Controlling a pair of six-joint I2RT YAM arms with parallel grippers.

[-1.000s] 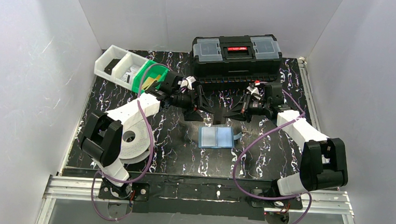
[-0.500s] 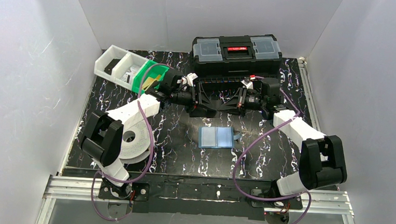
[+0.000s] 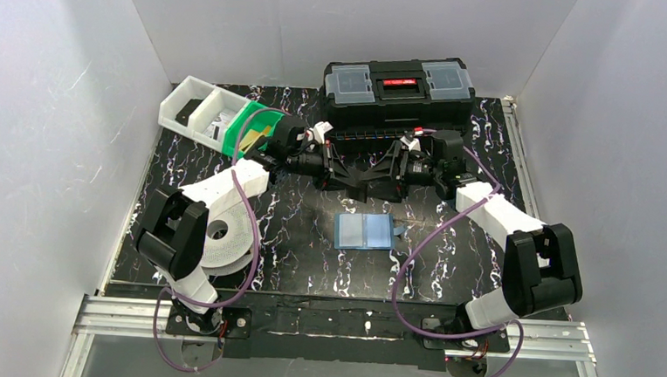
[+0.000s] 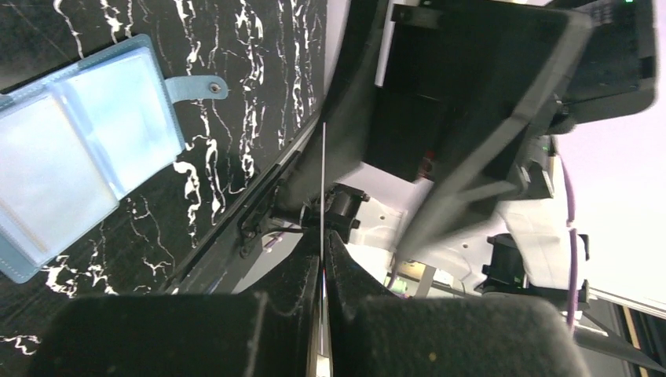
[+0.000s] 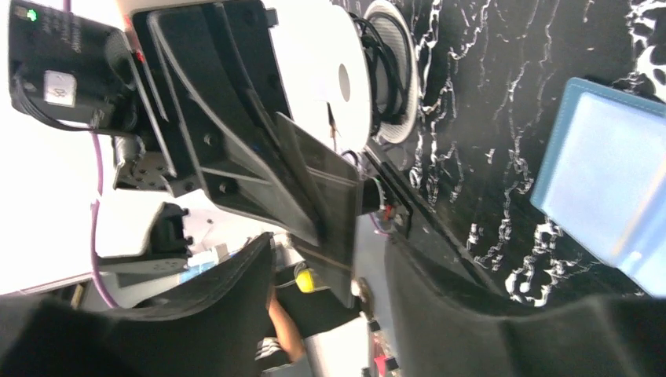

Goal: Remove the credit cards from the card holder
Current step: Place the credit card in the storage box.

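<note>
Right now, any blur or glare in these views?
Top external: sharp, evenly lit. Left wrist: card holder crisp, right fingers smeared by motion. Right wrist: those fingers dark, out of focus along the bottom.

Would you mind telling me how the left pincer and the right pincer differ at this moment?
The left pincer is shut on a thin credit card; the right pincer stands open, gripping nothing. The left pincer points rightward, the right pincer leftward. Both meet tip to tip above the table, between the toolbox and the open card holder.
</note>
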